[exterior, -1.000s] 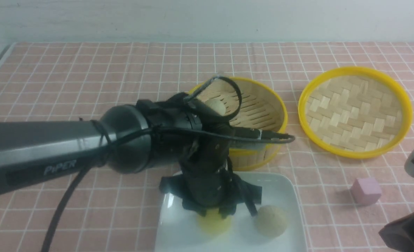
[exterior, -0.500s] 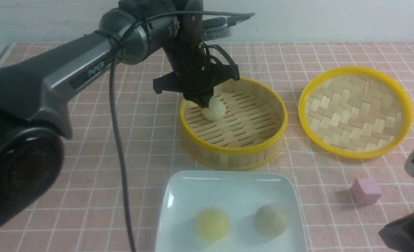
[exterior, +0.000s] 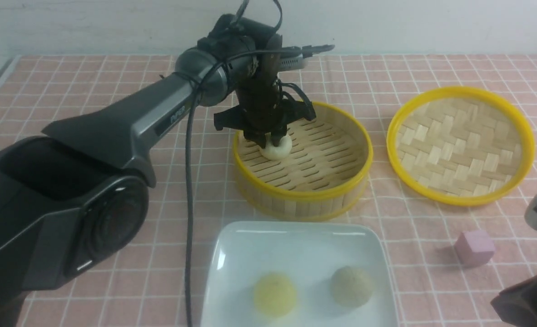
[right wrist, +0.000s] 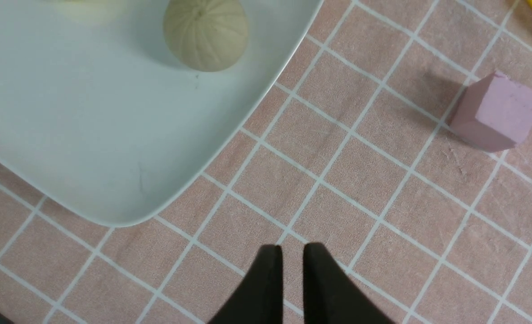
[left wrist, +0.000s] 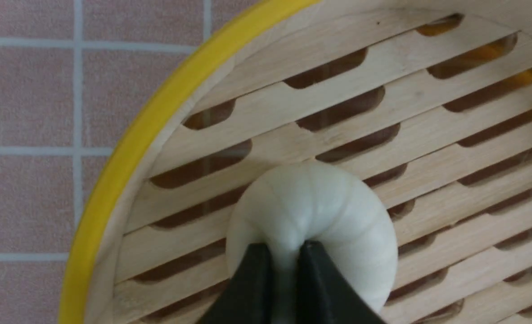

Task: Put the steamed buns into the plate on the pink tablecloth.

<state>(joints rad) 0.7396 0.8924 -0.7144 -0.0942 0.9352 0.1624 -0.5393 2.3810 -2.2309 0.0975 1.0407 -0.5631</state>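
The left gripper (exterior: pixel 268 141) pinches narrowly into the top of the white steamed bun (exterior: pixel 280 150) inside the bamboo steamer (exterior: pixel 302 196), frame centre. A shallow nip may slip: lift straight, clear the rim, then lower onto the plate (exterior: pixel 295 250), bottom centre. The right gripper (right wrist: pixel 289 252) hangs nearly closed, empty.

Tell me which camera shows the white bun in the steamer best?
The left wrist view: the white bun fills the middle, close enough to show its pleats and the left pincer pinching its top. The front view shows it small, half hidden under that pincer. The right wrist view misses it.
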